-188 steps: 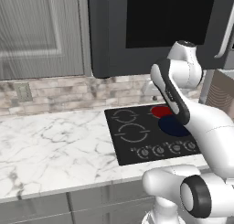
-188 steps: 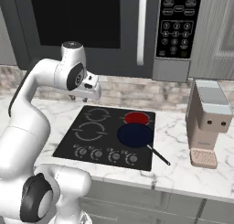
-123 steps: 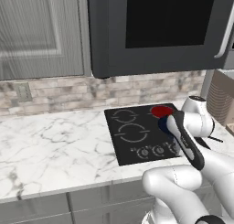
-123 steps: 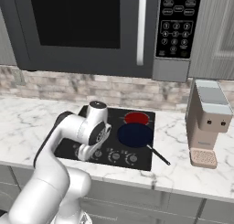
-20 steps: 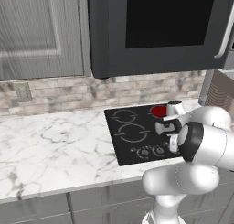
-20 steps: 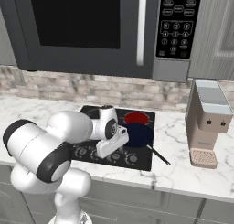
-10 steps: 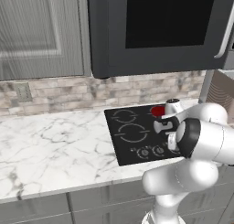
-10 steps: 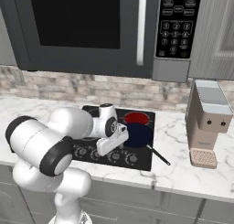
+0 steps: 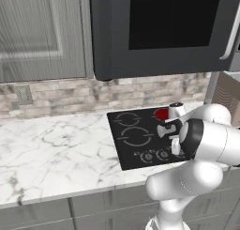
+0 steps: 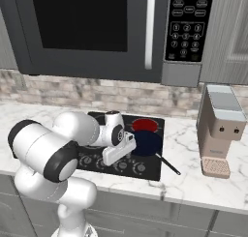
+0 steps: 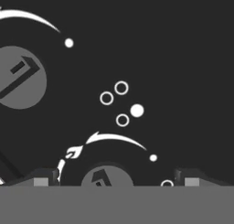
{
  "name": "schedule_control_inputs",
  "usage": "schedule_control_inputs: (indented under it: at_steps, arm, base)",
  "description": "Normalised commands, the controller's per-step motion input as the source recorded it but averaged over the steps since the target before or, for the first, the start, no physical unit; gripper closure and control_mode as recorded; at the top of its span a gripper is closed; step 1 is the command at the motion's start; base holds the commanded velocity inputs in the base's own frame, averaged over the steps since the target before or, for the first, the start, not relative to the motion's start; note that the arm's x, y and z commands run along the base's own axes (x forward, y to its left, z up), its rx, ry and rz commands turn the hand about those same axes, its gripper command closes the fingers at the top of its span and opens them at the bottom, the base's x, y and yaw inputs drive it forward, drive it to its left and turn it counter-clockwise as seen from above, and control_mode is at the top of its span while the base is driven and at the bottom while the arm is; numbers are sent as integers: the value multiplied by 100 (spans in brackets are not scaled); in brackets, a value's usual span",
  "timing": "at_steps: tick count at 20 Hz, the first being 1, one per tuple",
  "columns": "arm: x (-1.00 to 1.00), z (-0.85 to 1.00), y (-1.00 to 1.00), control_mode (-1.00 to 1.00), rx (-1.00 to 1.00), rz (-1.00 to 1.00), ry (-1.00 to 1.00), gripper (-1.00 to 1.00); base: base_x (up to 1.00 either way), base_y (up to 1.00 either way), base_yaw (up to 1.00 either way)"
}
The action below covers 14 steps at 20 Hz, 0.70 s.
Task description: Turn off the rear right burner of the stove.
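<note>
A: Located where, the stove (image 10: 145, 170)?

B: Set flat into the marble counter (image 9: 56, 154), beneath the black microwave (image 9: 159, 29), in front of the brick backsplash (image 9: 70, 95). Seen in the left base view as a black glass square with two pale rings on its left half.

A: And the rear right burner (image 10: 145, 125)?

B: Lit bright red, at the far right corner of the cooktop. Partly masked by the arm in the left base view (image 9: 161, 114). Bordered on its near side by the dark blue pan (image 10: 147, 142), handle pointed toward the front right.

A: Position of the gripper (image 11: 114, 179)?

B: Lowered over the front knob row, close to the glass. Shown in the hand view with one dark fingertip (image 11: 39, 178) at lower left and the other at lower right, a grey knob (image 11: 107, 175) sitting between them at the bottom edge. Second knob (image 11: 19, 77) farther off at upper left.

A: Clenched or released?

B: Fingertips spread well apart, one on each side of the knob, with dark glass visible between each tip and the knob. Released, therefore; touching nothing visible.

A: Anything else nearby?

B: Beige coffee machine (image 10: 220, 129) standing on the counter to the right of the stove, well apart from the arm. Small white indicator dots and rings printed on the glass above the nearer knob.
</note>
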Motion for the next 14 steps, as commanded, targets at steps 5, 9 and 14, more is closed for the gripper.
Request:
schedule_control_inputs:
  at_steps: [5, 9, 14]
  arm:
    - [0, -1, 0, -100, 0, 0, 1, -100]
    - [-9, 0, -3, -100, 0, -1, 2, -100]
    - [-20, 0, -1, -100, 0, -4, 1, -100]
  base:
    - [0, 0, 0]
    - [0, 0, 0]
    - [0, 0, 0]
